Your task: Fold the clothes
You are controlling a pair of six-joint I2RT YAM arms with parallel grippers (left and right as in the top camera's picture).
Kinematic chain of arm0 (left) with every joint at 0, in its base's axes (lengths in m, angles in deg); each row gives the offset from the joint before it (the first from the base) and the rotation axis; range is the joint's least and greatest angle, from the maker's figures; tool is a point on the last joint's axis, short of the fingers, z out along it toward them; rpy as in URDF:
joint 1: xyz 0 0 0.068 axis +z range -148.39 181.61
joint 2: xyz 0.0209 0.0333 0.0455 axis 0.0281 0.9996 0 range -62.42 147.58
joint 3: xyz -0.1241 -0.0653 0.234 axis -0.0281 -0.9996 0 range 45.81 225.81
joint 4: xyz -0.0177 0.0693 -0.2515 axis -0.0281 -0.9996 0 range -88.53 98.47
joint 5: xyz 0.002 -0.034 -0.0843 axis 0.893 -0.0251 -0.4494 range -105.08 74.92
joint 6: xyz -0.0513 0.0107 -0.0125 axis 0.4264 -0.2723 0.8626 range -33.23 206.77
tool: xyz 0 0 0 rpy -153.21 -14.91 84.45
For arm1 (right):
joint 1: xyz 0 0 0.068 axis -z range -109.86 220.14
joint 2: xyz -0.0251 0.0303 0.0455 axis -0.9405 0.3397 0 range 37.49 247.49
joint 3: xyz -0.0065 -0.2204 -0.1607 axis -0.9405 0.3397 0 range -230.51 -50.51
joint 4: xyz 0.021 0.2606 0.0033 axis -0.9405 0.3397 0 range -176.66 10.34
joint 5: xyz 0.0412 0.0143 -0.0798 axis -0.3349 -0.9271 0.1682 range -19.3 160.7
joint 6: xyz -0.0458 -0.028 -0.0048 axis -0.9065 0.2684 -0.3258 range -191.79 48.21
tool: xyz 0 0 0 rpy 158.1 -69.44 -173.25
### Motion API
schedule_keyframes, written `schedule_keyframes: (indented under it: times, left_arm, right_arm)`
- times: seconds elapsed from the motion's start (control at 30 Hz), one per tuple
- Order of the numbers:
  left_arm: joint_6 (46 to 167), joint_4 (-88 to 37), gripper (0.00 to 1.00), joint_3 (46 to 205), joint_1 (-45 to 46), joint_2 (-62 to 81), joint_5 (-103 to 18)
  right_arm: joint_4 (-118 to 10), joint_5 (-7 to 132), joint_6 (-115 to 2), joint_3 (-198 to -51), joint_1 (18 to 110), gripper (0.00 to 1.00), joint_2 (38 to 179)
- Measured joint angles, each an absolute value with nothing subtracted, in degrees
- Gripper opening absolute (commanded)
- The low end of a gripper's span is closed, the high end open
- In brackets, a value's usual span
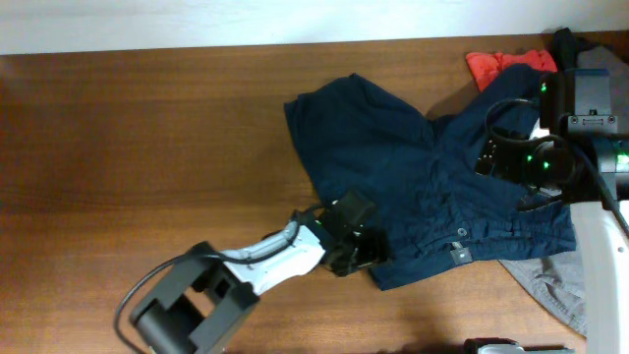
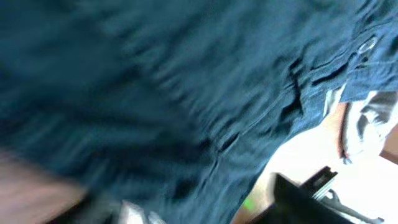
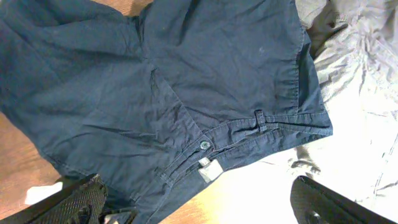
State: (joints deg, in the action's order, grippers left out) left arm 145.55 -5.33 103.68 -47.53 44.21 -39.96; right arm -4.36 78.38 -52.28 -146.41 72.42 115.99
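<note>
Navy shorts (image 1: 413,167) lying spread on the table (image 1: 147,147), right of centre. At their lower left edge, the left gripper (image 1: 352,241), grip indeterminable through blur; above the waistband, the right gripper (image 3: 196,193), fingers wide apart, holding nothing

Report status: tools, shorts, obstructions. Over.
Left tool at waistband corner of shorts, grip unclear. Right tool open over shorts. Shorts spread out, unfolded. Grey garment partly under waistband end.
</note>
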Motion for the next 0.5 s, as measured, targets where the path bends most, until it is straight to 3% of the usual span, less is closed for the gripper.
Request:
schedule_keyframes:
  times: [0.1, 0.37, 0.5]
  left_arm:
    - [146.65, -4.39, 0.01, 103.68, -47.73, 45.37, -40.25]
    - [144.57, -6.27, 0.0, 103.72, -46.7, 45.39, -42.98]
    - [139.89, -18.05, 0.0, 103.77, -39.93, 43.62, -43.11]
  right_arm:
    - [-4.36, 78.38, -52.28, -146.41, 72.42, 0.99, 115.99]
    - [-4.36, 78.38, -52.28, -146.41, 72.42, 0.99, 115.99]
    - [-4.34, 78.38, -52.3, -146.41, 72.47, 0.99, 115.99]
